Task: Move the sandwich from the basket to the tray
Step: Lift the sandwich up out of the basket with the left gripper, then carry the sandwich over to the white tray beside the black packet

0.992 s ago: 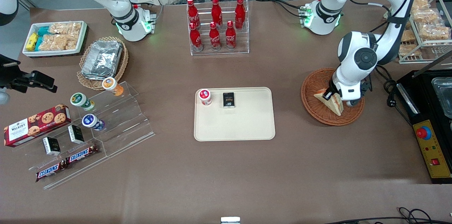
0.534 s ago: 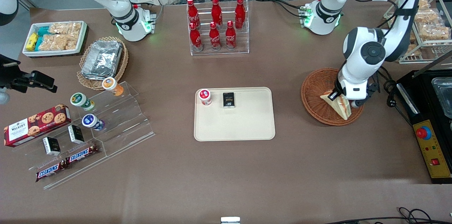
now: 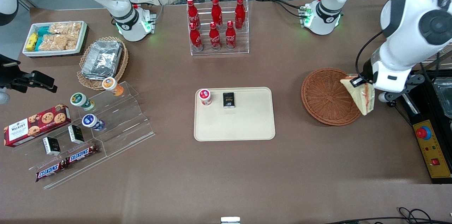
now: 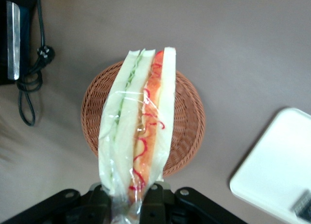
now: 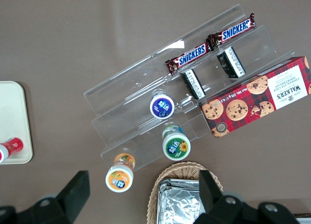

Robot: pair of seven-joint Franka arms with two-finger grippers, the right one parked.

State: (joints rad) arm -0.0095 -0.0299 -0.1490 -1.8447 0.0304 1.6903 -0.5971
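Sandwich (image 4: pixel 138 131) in gripper (image 4: pixel 127 197), wrapped, above basket (image 4: pixel 187 114)

The gripper (image 3: pixel 360 83) has risen from inside the basket (image 3: pixel 326 97) and now hangs high above its rim, on the side away from the tray (image 3: pixel 234 125); the sandwich (image 3: pixel 362 95), earlier lying in the basket, has come up with it, clamped at one end, hanging clear; the basket now lies empty.
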